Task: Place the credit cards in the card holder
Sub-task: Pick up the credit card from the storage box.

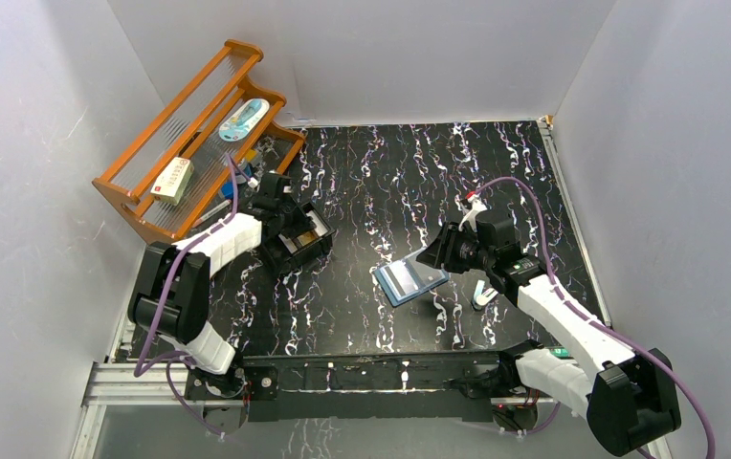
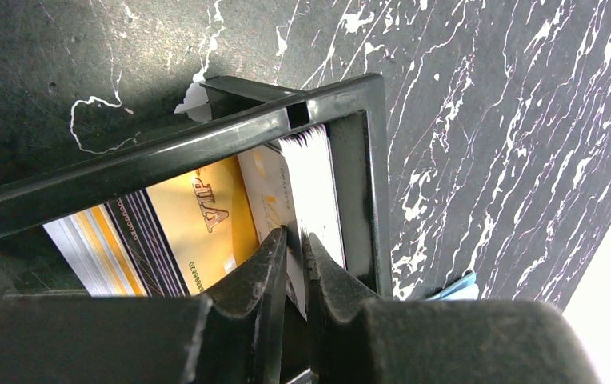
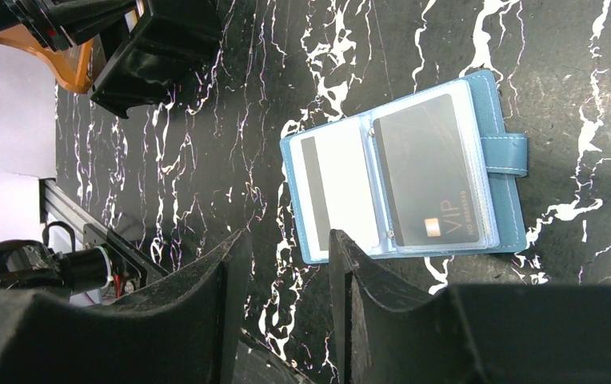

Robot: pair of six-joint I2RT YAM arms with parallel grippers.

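The left gripper [image 2: 294,236] reaches down into the black box [image 2: 366,160], its jaws pinched nearly together on one of the credit cards [image 2: 318,184] standing inside it. Well right of the box, the card holder [image 3: 504,200] lies open. Just beyond it hovers the right gripper [image 3: 286,240], jaws apart.

The top camera overlooks the whole counter [image 1: 381,182] from behind; wrist cameras look down closely, the right sharing the card holder [image 3: 509,210].

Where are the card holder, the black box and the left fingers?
card holder [image 3: 374,168]: right wrist view, centre fold between the pockets.
black box [image 2: 206,148]: left wrist view, near rim bar.
left fingers [image 2: 254,280]: left wrist view, flank of one finger.
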